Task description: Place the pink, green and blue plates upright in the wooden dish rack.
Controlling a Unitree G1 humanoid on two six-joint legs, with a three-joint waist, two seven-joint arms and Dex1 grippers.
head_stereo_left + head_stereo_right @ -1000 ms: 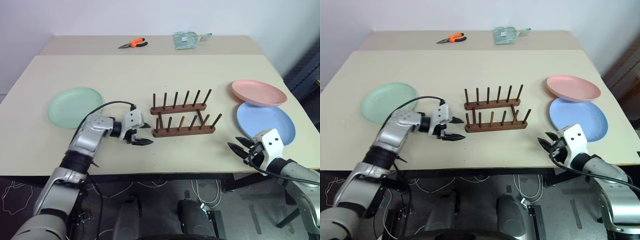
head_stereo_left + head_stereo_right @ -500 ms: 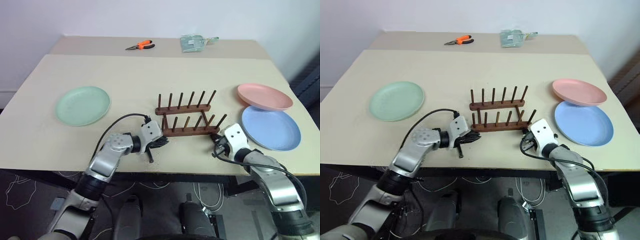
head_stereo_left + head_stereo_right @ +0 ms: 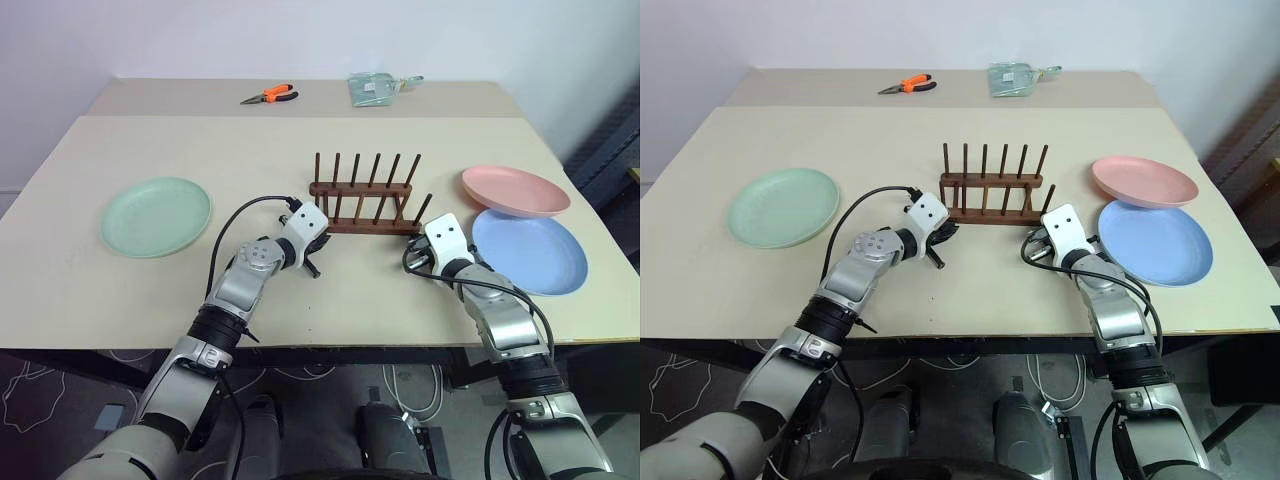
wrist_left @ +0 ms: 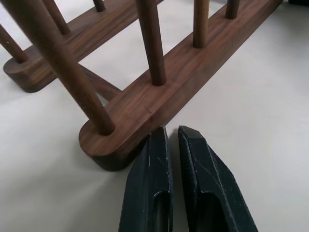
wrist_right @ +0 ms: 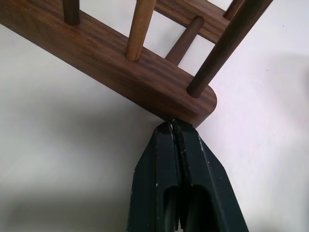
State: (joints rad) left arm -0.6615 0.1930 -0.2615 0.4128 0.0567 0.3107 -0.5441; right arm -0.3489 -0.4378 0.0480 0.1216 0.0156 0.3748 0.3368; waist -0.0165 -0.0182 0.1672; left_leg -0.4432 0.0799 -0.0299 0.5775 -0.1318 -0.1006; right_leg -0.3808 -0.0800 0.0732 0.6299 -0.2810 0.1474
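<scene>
Contact is made at the near base bar of the small dark brown wooden dish rack [image 3: 362, 206], at mid-frame in the head views: the left gripper [image 4: 172, 140], its two black fingers pressed nearly together with nothing between them, is set against the rounded left end of the bar, while the right gripper [image 5: 173, 126], likewise closed and empty, is pressed tip-first against the rounded right end. From this pairing it is judged that the rack is being nudged or squared from both ends with closed tips, since no plate is held and all its pegs stand bare. To the right of the frame the light blue round plastic plate [image 3: 529, 250] lies flat on the beige table [image 3: 250, 150], with the salmon pink round plate [image 3: 515, 190] just behind it, its near rim seeming to overlap the blue one. At the left of the frame the pale mint green round plate [image 3: 156, 215] lies flat, well apart from the rack. At the upper edge of the frame, orange-handled pliers [image 3: 267, 95] and a clear greenish packet [image 3: 376, 86] are seen on the far side of the table.
</scene>
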